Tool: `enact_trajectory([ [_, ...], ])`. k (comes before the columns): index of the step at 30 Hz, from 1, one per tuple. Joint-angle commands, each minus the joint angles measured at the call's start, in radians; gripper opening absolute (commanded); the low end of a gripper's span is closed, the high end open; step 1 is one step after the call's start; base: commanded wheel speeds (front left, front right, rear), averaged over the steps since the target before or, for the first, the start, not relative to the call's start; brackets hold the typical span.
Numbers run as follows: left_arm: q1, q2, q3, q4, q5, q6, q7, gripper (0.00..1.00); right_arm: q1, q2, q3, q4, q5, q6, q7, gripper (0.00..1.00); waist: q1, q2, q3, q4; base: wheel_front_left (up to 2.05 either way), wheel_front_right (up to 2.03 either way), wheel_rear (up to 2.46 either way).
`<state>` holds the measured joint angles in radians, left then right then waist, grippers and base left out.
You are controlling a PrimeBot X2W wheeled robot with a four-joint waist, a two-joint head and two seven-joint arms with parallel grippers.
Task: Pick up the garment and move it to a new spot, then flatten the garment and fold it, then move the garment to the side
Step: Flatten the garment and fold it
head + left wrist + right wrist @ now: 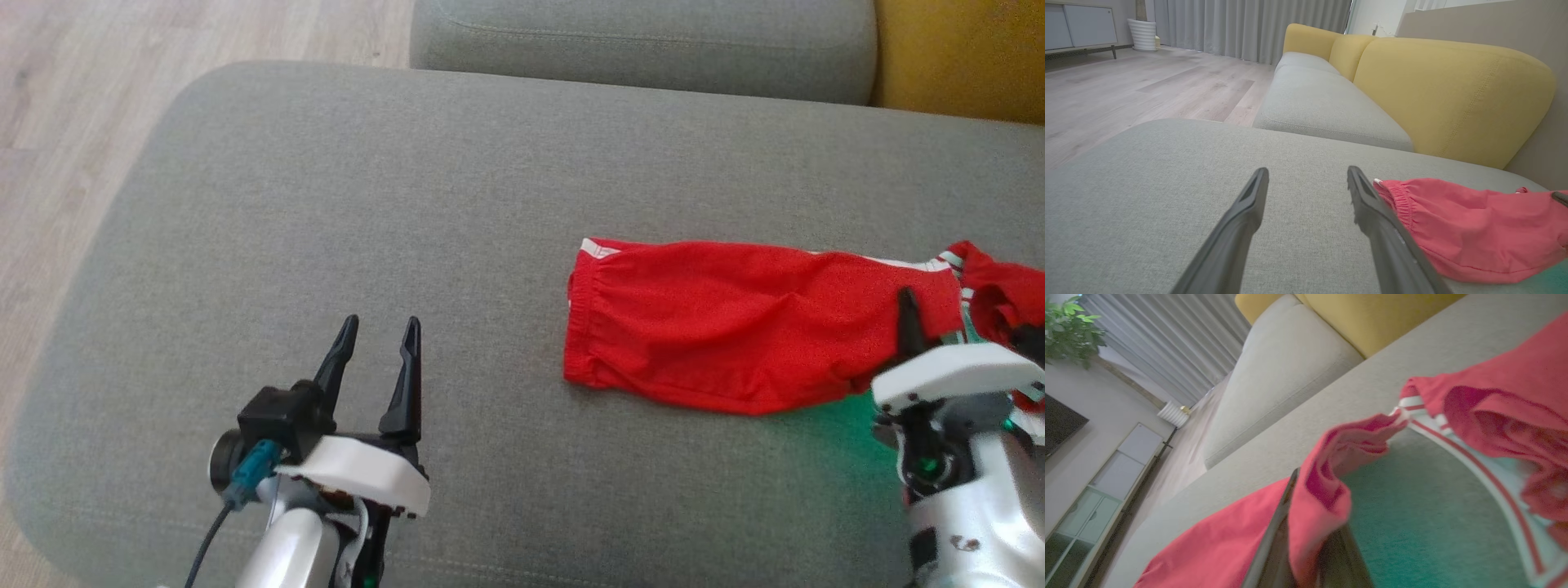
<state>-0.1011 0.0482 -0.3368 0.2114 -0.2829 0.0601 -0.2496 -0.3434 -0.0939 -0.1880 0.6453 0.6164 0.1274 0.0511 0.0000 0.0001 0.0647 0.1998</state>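
The garment (735, 327) is a pair of red shorts with white side stripes, lying stretched across the right half of the grey sofa cushion (408, 204). My right gripper (908, 314) is shut on the garment's middle, and in the right wrist view red cloth (1318, 498) is pinched and lifted between its fingers. My left gripper (380, 347) hovers open over bare cushion, well to the left of the garment. In the left wrist view the elastic waistband (1400, 200) lies just right of the left gripper's (1308, 179) right finger.
The cushion's rounded left edge drops to a wooden floor (73, 106). A second grey seat cushion (645, 41) and a yellow backrest (963, 57) lie beyond. A cabinet (1081, 24), white basket (1143, 34) and curtains (1241, 24) stand far off.
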Motion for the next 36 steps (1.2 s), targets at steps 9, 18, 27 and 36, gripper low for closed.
enact_trajectory([
  [9,-0.001,0.002,0.046,-0.019,-0.008,-0.008,-0.012,1.0,-0.016,0.031,0.265,-0.197,0.089,0.003,-0.028,0.0,0.0,-0.0001,-0.023,0.048,0.0,0.0,0.0],
  [18,0.004,0.002,0.041,-0.017,-0.021,-0.003,-0.012,1.0,-0.008,0.0,0.46,-0.255,0.127,0.003,-0.026,0.0,0.0,-0.0001,-0.02,0.095,0.0,0.0,0.0],
  [27,-0.001,0.002,0.025,-0.022,-0.042,0.009,-0.012,1.0,-0.063,-0.046,0.589,-0.168,0.085,0.003,-0.041,0.0,0.0,-0.0001,0.011,0.137,0.0,0.0,0.0],
  [36,-0.013,0.002,-0.004,-0.022,-0.063,0.021,-0.012,1.0,-0.127,-0.05,0.665,-0.053,0.063,0.003,-0.088,0.09,0.0,-0.0001,0.043,0.168,0.0,0.0,0.0],
])
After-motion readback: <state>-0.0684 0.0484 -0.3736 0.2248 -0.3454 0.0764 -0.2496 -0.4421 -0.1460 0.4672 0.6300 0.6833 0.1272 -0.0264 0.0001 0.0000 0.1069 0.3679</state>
